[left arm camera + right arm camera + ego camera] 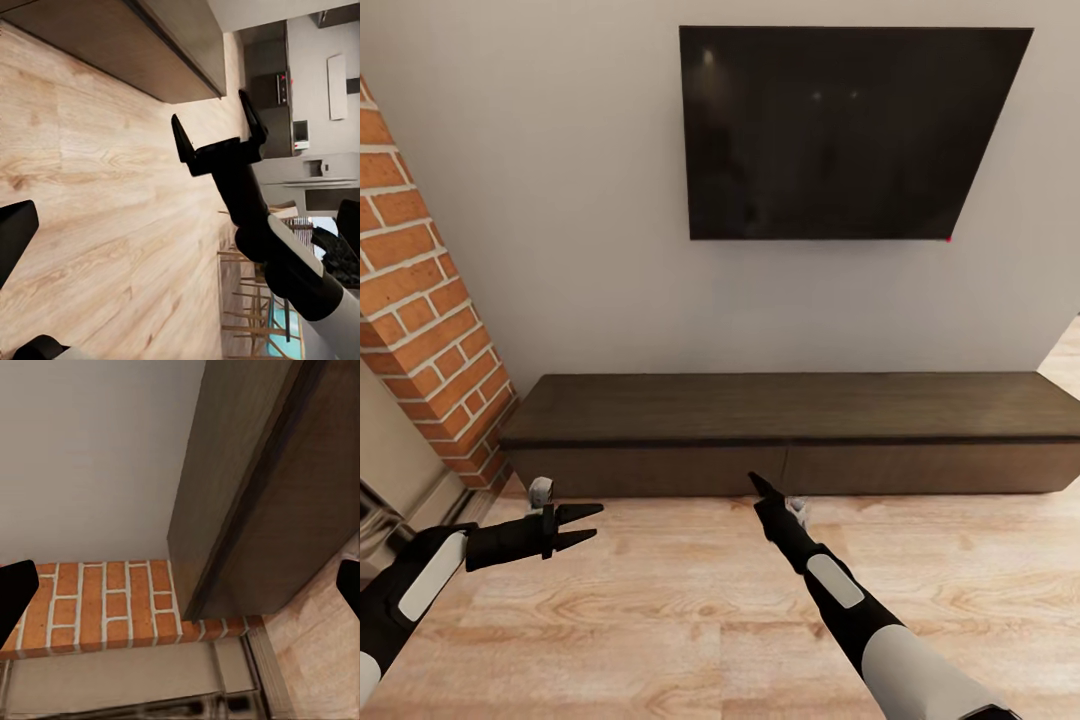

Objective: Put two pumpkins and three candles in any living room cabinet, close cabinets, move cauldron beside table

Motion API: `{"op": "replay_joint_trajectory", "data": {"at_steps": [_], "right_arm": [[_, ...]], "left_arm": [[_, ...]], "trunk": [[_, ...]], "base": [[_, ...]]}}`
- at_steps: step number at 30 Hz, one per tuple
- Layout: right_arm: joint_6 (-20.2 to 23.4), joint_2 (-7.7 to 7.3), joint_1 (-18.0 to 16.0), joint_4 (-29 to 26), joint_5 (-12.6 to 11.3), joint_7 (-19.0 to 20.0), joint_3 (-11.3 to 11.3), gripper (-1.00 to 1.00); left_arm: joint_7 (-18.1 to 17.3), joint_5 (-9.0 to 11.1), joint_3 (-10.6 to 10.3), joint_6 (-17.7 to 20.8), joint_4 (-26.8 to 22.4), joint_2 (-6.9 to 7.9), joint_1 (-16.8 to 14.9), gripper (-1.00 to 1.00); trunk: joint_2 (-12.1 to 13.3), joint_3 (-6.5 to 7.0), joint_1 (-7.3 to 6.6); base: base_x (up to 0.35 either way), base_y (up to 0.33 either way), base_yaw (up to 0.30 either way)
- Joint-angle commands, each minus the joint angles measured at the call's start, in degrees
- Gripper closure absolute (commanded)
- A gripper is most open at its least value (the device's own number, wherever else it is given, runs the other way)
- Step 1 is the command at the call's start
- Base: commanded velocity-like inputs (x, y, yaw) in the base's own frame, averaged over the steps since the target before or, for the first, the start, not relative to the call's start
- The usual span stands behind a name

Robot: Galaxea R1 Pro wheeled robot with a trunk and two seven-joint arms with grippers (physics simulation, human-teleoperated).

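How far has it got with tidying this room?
Done: the cabinet looks fully shut, all drawer fronts flush. In hand: nothing; the left gripper is open and empty, and the right gripper is open too. Left: no pumpkins, candles or cauldron are in sight, so their status cannot be judged.

You were operating in a home living room. A flat black television (840, 130) hung on a plain grey wall (580, 250), above a long low dark-brown cabinet (800, 430) with its drawer fronts flush. The floor (690, 610) was light wood plank, and a red brick pillar (420, 300) stood at the cabinet's left end. The left wrist view showed an adjoining kitchen with a steel refrigerator (319, 176) and wooden stools (251, 300).
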Motion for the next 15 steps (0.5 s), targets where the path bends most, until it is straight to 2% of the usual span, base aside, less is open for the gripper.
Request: {"op": "replay_joint_trajectory", "data": {"at_steps": [1, 4, 9, 15], "right_arm": [[0.83, 0.02, -0.05, 0.02, -0.46, 0.01, 0.19, -1.0], [0.83, 0.09, -0.05, -0.01, -0.15, -0.32, 0.08, -1.0], [-2.61, 0.16, -0.05, 0.03, -0.05, 0.3, 0.3, -1.0], [-4.07, -0.08, -0.05, 0.06, -0.08, 2.3, 0.1, -1.0]], "left_arm": [[-0.14, 0.17, -0.14, 0.23, 0.04, 0.06, -0.05, -1.0], [-0.55, 0.11, -0.17, 0.23, 0.02, 0.03, -0.05, -1.0], [-3.81, -0.01, -1.19, 0.16, 0.01, 0.09, -0.08, -1.0], [-4.57, 0.11, -2.09, 0.14, 0.03, 0.1, -0.06, -1.0]], "trunk": [[-0.44, -0.23, 0.22], [-1.64, -0.77, 0.88], [-3.65, -1.67, 1.98], [-6.05, -2.74, 3.29]], "base": [[0.0, 0.0, 0.0], [0.0, 0.0, 0.0], [0.0, 0.0, 0.0], [0.0, 0.0, 0.0]]}}
